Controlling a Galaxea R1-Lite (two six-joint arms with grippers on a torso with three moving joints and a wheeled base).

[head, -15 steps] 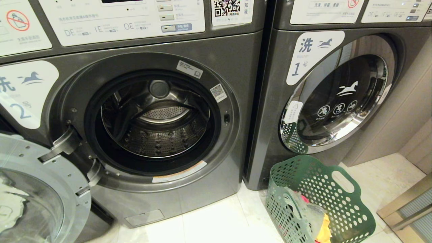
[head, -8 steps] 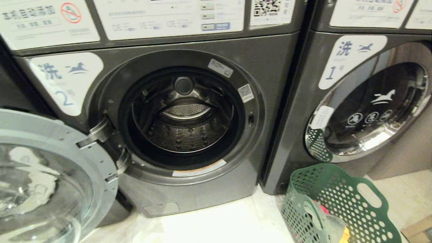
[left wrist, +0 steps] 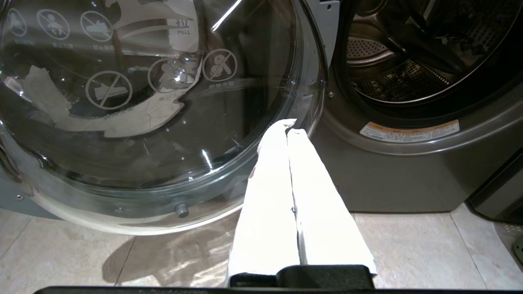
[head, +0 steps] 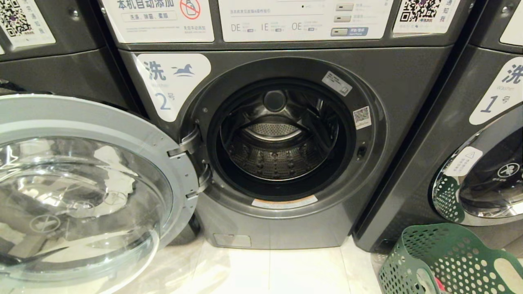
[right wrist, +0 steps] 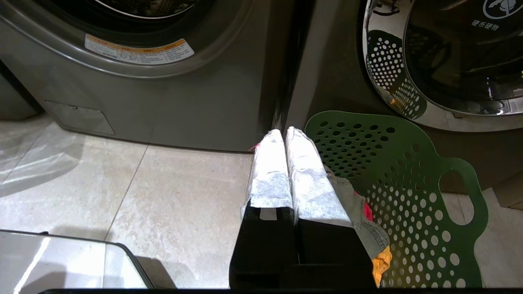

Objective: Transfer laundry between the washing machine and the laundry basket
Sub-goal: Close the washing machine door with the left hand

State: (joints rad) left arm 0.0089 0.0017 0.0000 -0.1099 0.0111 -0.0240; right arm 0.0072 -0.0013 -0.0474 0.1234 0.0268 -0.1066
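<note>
The left gripper is hanging low over the tiled floor with its two white-wrapped fingers pressed together and nothing between them. Its tips are pointing at the lower rim of the open glass door, close to where that door meets the front of the washing machine.

The right gripper is likewise sitting with its fingers closed on each other and empty, aimed at the dark seam between two machines. Just beside it, the green laundry basket is standing on the floor, and clothes in grey, red and yellow are lying inside it, partly hidden behind the gripper.

In the head view neither arm is showing. The washing machine, marked with a white label bearing a 2, is filling the middle of the view. Its door is swinging wide on the hinge at its left side, and the steel drum is looking bare of laundry as far as can be seen. The laundry basket is sitting at the lower right, in front of the neighbouring machine labelled 1, whose chrome-ringed door is shut and is mirroring the basket's holes.
</note>
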